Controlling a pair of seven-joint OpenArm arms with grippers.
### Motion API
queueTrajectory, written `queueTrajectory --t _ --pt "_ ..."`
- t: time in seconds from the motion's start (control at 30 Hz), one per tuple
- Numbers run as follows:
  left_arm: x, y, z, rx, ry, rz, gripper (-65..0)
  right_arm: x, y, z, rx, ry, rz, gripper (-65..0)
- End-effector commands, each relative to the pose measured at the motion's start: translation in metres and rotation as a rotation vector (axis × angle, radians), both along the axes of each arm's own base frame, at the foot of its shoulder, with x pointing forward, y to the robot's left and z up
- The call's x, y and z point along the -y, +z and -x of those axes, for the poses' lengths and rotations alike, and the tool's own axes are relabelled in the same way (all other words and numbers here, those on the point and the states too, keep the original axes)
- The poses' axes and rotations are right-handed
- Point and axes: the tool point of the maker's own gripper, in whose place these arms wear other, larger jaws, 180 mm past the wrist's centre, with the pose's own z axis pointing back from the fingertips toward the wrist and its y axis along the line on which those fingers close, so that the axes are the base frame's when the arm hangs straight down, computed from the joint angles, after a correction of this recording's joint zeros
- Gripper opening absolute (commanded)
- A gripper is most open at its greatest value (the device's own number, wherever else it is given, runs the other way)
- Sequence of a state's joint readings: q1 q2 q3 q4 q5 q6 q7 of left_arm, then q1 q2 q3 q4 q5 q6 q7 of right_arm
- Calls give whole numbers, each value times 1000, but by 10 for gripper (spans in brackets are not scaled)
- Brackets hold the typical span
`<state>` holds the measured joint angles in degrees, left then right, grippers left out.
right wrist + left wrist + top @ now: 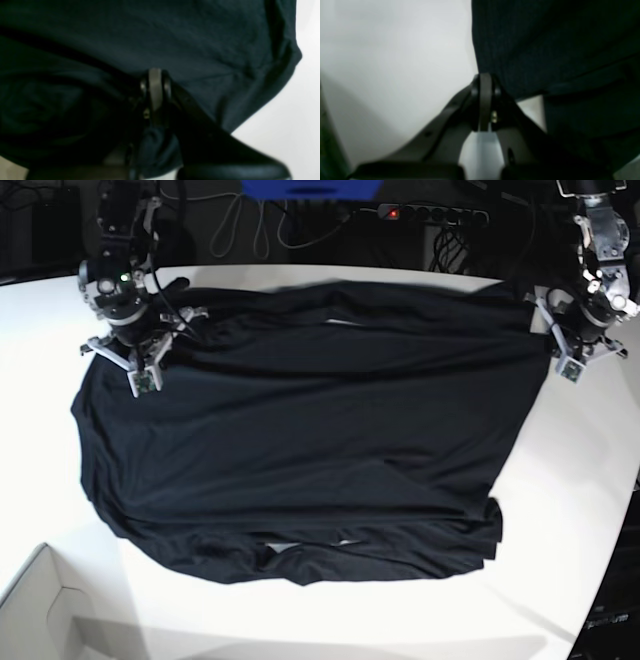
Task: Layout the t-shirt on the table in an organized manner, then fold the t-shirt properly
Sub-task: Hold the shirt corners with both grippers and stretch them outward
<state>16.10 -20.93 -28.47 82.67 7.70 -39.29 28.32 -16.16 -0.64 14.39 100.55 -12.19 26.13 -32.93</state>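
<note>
Cardboard box (40, 605) beside t-shirt (300, 440) hem

blurred t-shirt (200, 37), table (560, 510) edge cropped

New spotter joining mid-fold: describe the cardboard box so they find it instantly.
Start from the white table, mostly covered by the black t-shirt. Follow the table's near edge to the base view's bottom-left corner: the cardboard box sits there, open-topped, pale and stiff-walled, unlike the dark cloth.

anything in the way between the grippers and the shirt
Nothing visible. The left gripper is shut at the t-shirt edge, and the right gripper is shut directly over the fabric. Only cloth and bare table lie around them.
</note>
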Motion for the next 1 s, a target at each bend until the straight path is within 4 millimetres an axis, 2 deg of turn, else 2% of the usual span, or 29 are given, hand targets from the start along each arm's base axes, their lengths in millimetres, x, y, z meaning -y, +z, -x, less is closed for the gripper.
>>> queueTrajectory --t 0.0,0.23,0.3,0.47,0.63,0.77,0.97 --pt "-11 -4 14 -63 1 -50 -649 2 8 -4 32 2 6 -650" --pt "-9 14 7 -13 -15 -74 -649 2 -11 29 -46 5 6 -650" --pt "-7 14 12 -20 -21 -77 -649 2 -14 36 -62 5 6 -650" --pt "0 28 6 21 -47 -91 -649 3 -16 41 -73 5 9 -650" --pt "5 35 9 33 -69 -105 -649 4 -16 45 -77 5 12 -650" --pt "6 42 5 53 -77 -112 -649 4 6 34 -13 11 29 -650" --pt "16 63 -8 118 -104 -128 -649 3 45 22 90 22 63 -650"
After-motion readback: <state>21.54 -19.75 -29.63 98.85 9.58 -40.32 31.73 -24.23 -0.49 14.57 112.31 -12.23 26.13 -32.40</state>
